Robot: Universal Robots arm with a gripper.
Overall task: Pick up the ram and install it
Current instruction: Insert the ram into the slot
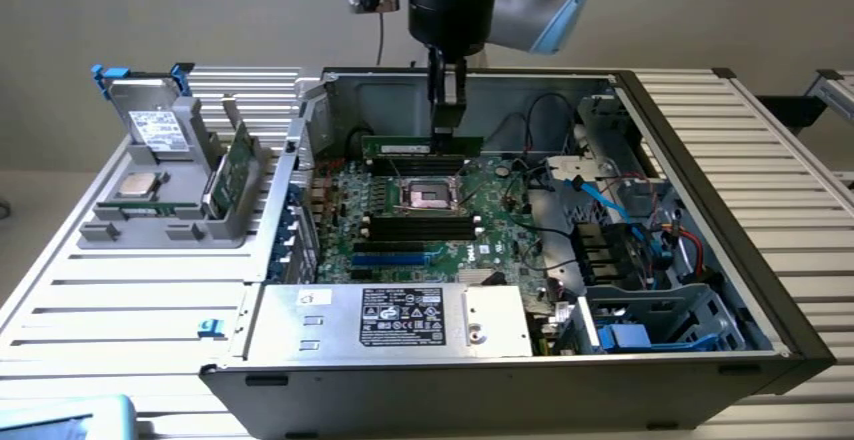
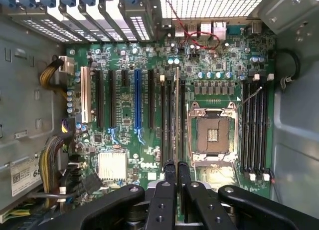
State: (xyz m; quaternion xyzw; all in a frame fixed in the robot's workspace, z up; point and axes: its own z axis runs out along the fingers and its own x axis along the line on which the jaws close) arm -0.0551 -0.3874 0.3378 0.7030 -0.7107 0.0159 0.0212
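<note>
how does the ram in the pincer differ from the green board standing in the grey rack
The ram hangs in the shut pincer inside the case; the green board stands in the grey rack outside it. The ram lies level; the green board leans on end. Both are thin green boards.

The exterior view looks down at a slant from above 1 edge of the desk (image 1: 107,290), far enough to take in the whole open case (image 1: 467,395). The wrist view looks straight down past the claw (image 2: 176,166), close over the motherboard (image 2: 149,55). Both share the motherboard, socket (image 2: 213,135) and the ram (image 2: 177,110) in the claw.
</note>
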